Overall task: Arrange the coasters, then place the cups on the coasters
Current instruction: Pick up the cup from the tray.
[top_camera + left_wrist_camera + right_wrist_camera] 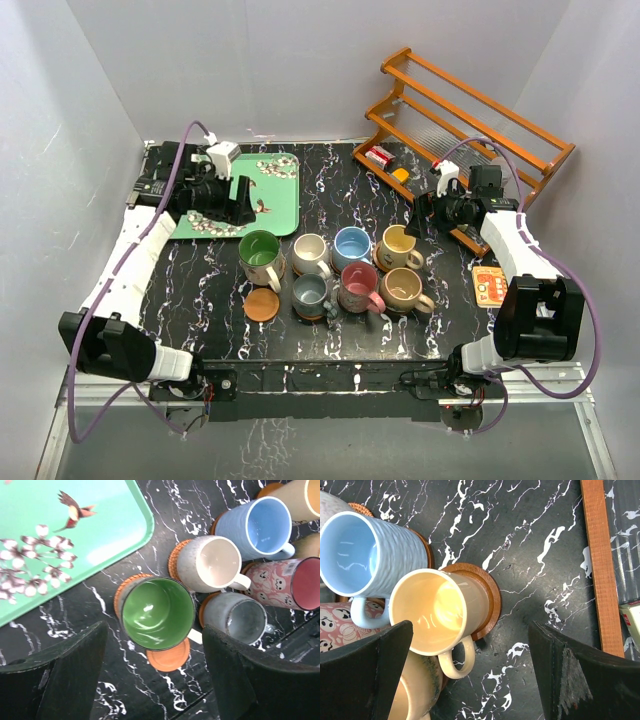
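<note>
Seven cups stand in two rows mid-table, each on a coaster: green [262, 255], cream-white [310, 252], light blue [351, 243] and yellow-cream [398, 245] behind; grey-teal [310, 293], pink [358, 287] and tan [403, 288] in front. One bare orange coaster [262, 304] lies in front of the green cup [158, 612]. My left gripper [243, 203] hangs open and empty above that cup, by the tray's edge; in its wrist view the gripper [155, 680] frames the bare coaster [170, 657]. My right gripper [421, 215] is open and empty beside the yellow-cream cup [435, 612], which sits on a dark brown coaster [489, 592].
A green flowered tray [285, 205] lies at the back left. A wooden rack [470, 130] stands at the back right with small packets on it. An orange card [489, 285] lies near the right arm. White walls close in the table.
</note>
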You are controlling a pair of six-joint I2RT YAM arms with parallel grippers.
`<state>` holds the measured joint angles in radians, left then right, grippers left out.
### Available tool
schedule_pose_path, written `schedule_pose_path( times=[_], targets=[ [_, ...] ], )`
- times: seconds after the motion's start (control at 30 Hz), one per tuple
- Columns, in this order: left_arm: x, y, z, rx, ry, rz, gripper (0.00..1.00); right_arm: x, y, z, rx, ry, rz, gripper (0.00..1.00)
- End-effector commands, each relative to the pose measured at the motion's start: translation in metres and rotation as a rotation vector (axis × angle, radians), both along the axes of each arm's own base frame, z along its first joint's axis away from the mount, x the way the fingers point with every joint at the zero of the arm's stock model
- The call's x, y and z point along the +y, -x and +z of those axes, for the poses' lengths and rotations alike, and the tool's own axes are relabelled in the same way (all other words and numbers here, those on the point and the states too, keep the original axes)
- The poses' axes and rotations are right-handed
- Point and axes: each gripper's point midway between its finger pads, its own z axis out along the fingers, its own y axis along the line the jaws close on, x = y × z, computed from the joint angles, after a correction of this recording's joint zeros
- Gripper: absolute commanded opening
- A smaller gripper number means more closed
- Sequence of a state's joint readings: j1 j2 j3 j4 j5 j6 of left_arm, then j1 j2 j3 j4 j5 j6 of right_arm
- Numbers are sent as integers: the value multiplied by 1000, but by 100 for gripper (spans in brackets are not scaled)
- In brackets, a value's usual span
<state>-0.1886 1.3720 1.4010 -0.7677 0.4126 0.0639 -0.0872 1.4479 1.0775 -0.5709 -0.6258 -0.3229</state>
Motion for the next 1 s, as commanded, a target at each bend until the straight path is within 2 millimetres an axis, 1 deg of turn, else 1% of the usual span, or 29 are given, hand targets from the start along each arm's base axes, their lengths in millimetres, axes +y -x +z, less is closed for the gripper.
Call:
schedule_pose_path(
  times=[0.0, 0.1, 0.13, 0.17, 0.27, 0.33, 0.43, 0.53, 0.7, 0.73, 0.83, 0.93, 0.97],
  targets=[
    [15, -13, 31, -144, -47, -47, 76, 3, -13, 39, -135, -25, 8, 98],
    [35, -40, 47, -255, -77, 4, 81, 3, -13, 40, -138, -25, 11, 98],
    [45, -48, 53, -287, -77, 31, 82, 3, -13, 41, -138, -24, 10, 98],
    [49, -59, 52, -298, -72, 40, 83, 3, -13, 41, -138, -23, 11, 98],
    [72, -86, 59, -347, -62, 88, 86, 3, -12, 43, -145, -24, 11, 98],
    [89, -104, 60, -380, -61, 104, 88, 4, -12, 46, -155, -26, 11, 98],
    [116, -133, 51, -384, -36, 122, 90, 3, -13, 48, -165, -23, 5, 98],
    [143, -161, 39, -364, -5, 147, 87, 1, -13, 50, -171, -17, -3, 98],
    [174, -196, 17, -351, 5, 146, 83, -1, -15, 47, -171, -2, -9, 98],
    [178, -202, 10, -344, 2, 141, 82, -2, -16, 46, -167, 2, -13, 98],
    [187, -218, -1, -342, -8, 117, 79, -3, -17, 43, -156, 8, -15, 98],
    [191, -232, -18, -325, -6, 91, 76, -4, -17, 40, -149, 10, -13, 99],
    [190, -236, -20, -324, 0, 80, 75, -4, -17, 39, -147, 11, -12, 98]
  ],
)
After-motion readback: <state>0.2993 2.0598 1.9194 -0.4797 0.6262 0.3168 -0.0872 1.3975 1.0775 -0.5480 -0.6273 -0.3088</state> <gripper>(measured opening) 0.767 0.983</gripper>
